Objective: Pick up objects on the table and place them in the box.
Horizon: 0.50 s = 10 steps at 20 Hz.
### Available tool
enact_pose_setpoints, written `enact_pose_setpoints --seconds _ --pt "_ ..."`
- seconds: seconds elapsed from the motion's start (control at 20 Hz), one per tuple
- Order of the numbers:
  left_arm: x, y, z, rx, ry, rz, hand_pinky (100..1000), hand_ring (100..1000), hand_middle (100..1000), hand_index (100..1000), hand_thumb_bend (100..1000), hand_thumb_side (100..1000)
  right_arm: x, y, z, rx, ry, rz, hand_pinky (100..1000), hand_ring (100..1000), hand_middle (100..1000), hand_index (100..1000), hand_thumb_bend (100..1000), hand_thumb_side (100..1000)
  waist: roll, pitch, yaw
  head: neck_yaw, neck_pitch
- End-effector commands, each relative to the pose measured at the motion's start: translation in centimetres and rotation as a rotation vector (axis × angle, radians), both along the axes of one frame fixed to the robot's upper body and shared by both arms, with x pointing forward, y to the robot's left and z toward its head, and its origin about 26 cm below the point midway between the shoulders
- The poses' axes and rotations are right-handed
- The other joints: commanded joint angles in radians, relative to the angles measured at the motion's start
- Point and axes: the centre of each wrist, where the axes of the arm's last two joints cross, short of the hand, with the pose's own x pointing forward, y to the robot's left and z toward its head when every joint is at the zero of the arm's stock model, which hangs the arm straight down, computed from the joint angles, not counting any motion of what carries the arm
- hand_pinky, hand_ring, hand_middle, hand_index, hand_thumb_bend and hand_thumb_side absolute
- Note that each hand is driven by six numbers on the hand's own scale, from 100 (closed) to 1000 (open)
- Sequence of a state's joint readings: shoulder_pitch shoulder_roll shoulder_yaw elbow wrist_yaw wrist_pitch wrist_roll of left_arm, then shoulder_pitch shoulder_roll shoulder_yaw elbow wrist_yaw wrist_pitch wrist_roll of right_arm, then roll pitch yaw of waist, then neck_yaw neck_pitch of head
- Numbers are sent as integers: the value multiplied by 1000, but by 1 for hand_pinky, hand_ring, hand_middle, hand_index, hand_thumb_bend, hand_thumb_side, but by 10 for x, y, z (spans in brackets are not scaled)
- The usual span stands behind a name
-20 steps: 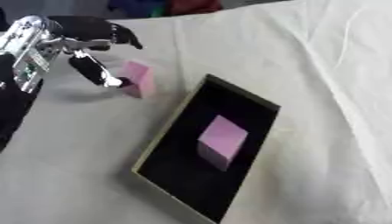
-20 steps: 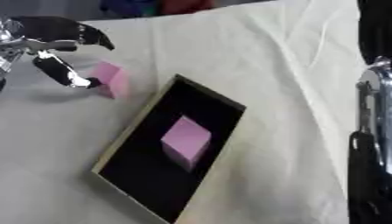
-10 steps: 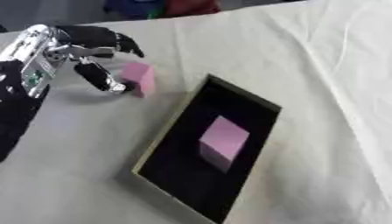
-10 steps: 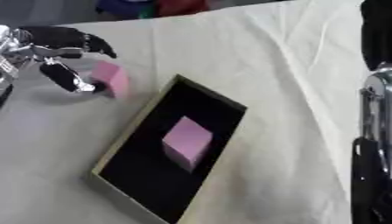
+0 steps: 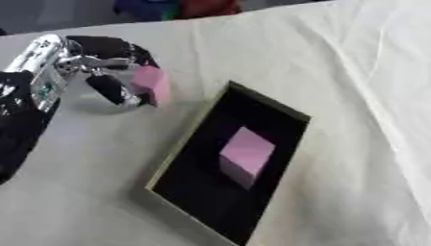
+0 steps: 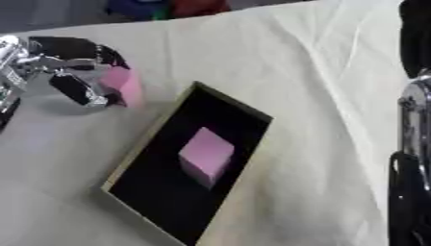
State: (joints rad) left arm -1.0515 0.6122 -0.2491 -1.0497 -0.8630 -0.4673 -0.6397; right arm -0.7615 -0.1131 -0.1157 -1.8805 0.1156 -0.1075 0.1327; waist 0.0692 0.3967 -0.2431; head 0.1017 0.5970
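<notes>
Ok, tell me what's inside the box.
One pink block lies inside the box, on its black floor near the middle. Nothing else shows in there. The second pink block is outside, in the left hand.

We look down from the head, close over the cloth-covered table (image 5: 353, 96), which lies askew. Our two eyes share the black box (image 5: 194, 192) and left hand (image 5: 76, 67); only our right eye catches the right arm (image 6: 412, 158) at its edge.
</notes>
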Motion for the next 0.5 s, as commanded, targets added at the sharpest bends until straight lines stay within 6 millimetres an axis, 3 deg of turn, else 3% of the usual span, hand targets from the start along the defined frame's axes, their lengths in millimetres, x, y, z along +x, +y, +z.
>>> enact_pose_setpoints --seconds 0.05,0.15,0.5 --pt "-3 1 14 109 39 -64 770 825 812 895 242 534 -4 -4 8 -2 -28 -11 862 828 576 794 100 1000 -3 -22 -1 0 0" --pt "-4 0 16 90 17 -63 743 801 775 860 202 479 -3 -4 8 -1 -25 -14 862 828 575 794 100 1000 -4 -24 0 -2 1" --pt "-5 0 16 65 -12 -65 740 798 771 856 199 474 -4 -4 7 -1 -22 -17 862 828 576 794 100 1000 -4 -26 0 -3 3"
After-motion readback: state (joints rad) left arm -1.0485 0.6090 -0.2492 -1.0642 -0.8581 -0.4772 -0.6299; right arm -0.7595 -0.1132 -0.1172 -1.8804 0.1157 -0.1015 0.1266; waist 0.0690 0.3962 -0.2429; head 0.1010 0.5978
